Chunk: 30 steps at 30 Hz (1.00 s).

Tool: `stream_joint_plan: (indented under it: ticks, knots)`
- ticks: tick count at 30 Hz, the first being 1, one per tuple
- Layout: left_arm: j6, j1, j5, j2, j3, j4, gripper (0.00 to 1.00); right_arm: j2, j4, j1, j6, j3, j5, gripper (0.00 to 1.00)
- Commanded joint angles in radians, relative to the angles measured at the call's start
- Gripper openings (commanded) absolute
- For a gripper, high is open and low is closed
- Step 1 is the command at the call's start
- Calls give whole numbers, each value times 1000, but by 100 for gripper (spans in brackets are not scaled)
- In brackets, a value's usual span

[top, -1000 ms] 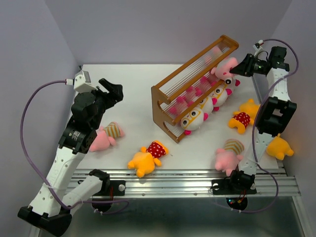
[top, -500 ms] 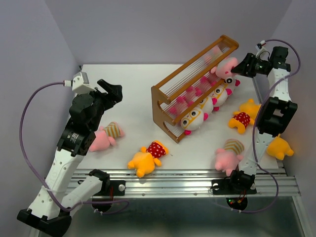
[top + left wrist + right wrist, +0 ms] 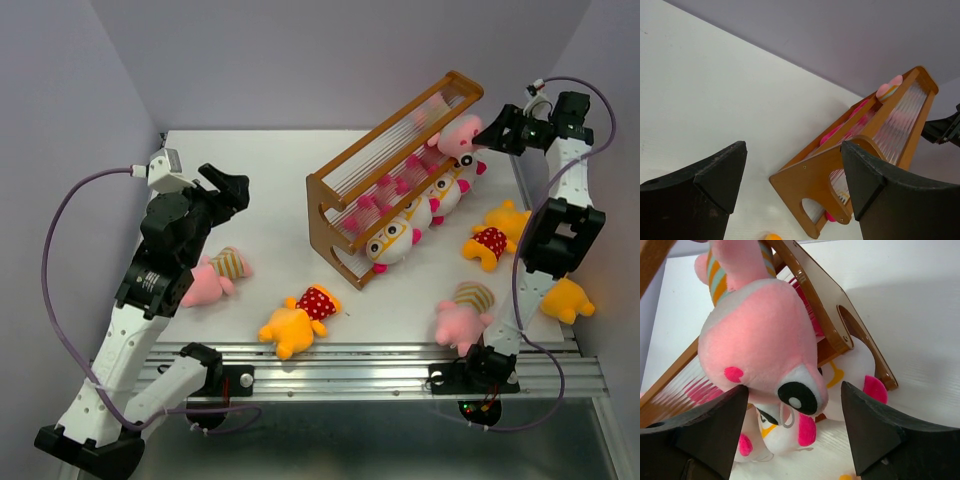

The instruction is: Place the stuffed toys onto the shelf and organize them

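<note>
Now | shelf: diagonal, near-left to far-right | pink toy: head rightward

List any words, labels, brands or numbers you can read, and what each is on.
No readable text in any view.
The pink striped toy and the polka-dot toy show only fabric patterns.
The wooden shelf is bare wood.

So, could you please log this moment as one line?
right hand: open around pink toy on shelf | left hand: open, empty
</note>
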<state>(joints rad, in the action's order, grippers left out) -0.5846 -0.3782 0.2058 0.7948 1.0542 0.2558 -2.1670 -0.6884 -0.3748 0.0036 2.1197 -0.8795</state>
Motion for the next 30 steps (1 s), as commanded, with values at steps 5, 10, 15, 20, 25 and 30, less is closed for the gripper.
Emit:
stream_joint_plan:
  ticks: [5, 10, 15, 20, 25, 30]
  knots:
    - [14, 2, -26, -35, -22, -24, 87, 128, 67, -6, -24, -4, -79, 83]
    - [22, 2, -37, -40, -26, -23, 87, 170, 69, -15, -39, -50, -67, 85]
    - [31, 4, -40, -26, -13, 26, 87, 219, 56, -15, -82, -99, -26, 85]
    - [22, 4, -89, -17, -20, 89, 87, 274, -19, -24, -172, -125, 28, 86]
    - [-14, 4, -187, 0, -48, 167, 86, 383, -132, -24, -345, -210, -34, 86]
    - [-46, 2, -399, 29, -124, 243, 82, 475, -452, -13, -630, -245, -156, 86]
